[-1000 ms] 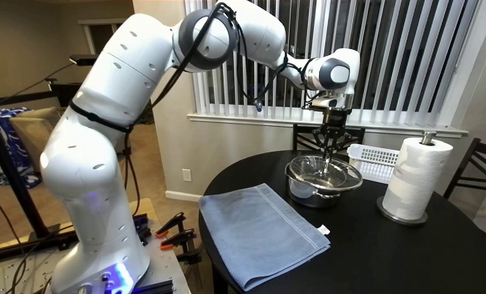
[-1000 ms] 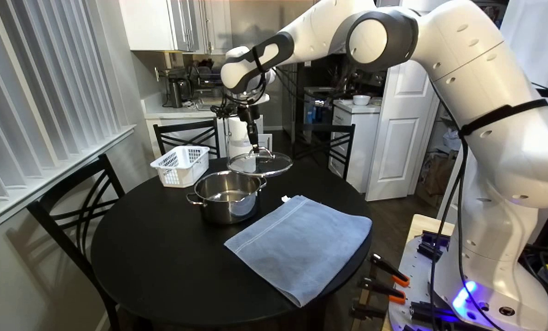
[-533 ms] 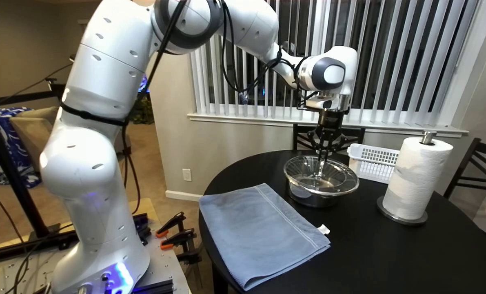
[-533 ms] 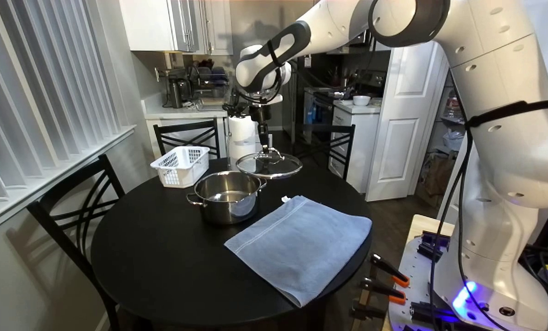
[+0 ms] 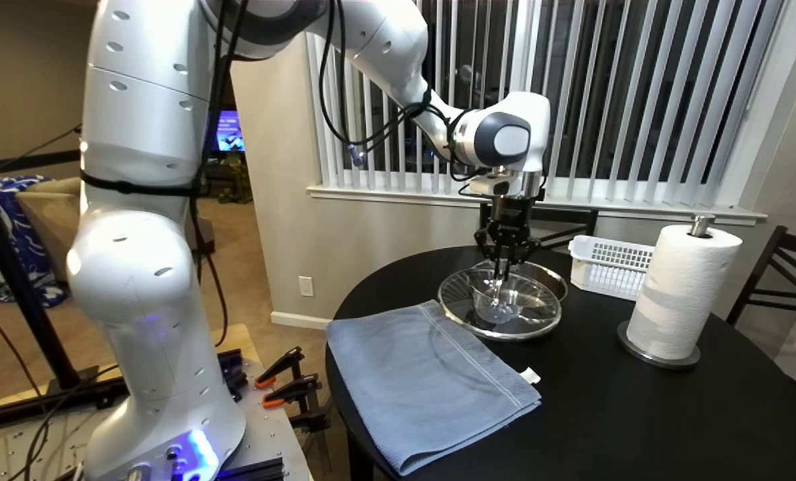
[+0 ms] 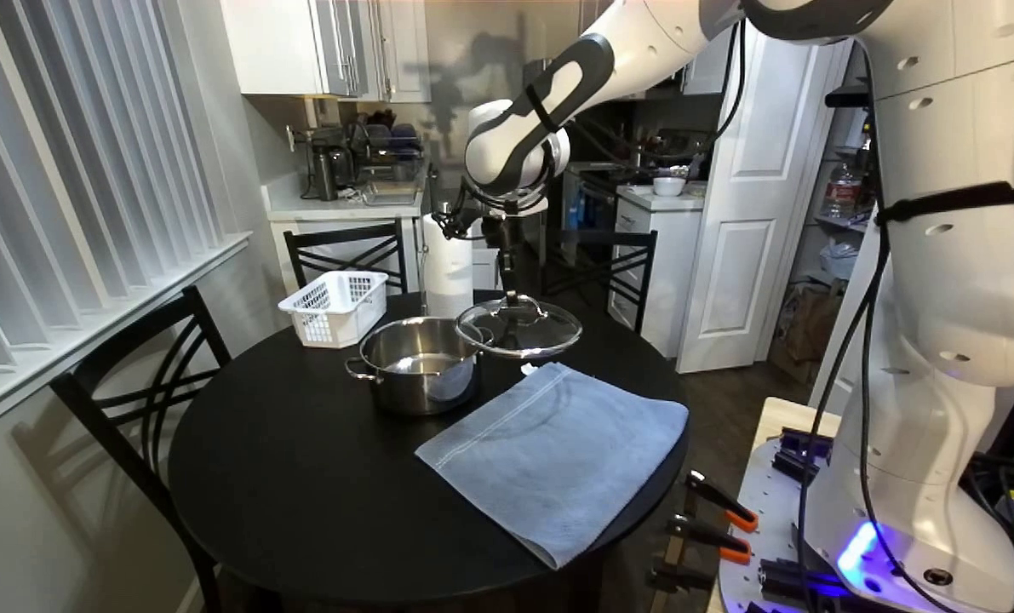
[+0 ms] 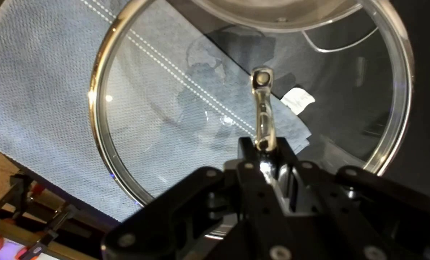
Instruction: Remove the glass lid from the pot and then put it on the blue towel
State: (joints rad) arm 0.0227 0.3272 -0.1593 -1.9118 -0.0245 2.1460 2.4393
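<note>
My gripper (image 5: 500, 275) is shut on the metal handle of the glass lid (image 5: 528, 314) and holds the lid in the air, roughly level. The gripper (image 6: 511, 295) and lid (image 6: 549, 334) also show in another exterior view, beside the open pot (image 6: 426, 387). In the wrist view the jaws (image 7: 266, 144) pinch one end of the lid's handle (image 7: 263, 108). Through the glass I see the blue towel (image 7: 48, 90), its white tag and part of the pot (image 7: 283, 16). The towel lies flat on the table in both exterior views (image 5: 424, 391) (image 6: 566, 455).
A white slatted basket (image 6: 336, 311) stands behind the pot on the round black table (image 6: 302, 485). A paper towel roll (image 5: 682, 294) stands on its holder at one side. Dark chairs (image 6: 145, 383) surround the table. Clamps (image 5: 297, 381) sit at the robot's base edge.
My gripper has carried the lid sideways from beside and over the pot toward the towel, and lower. The lid's shadow now falls on the towel. Pot and towel have not moved.
</note>
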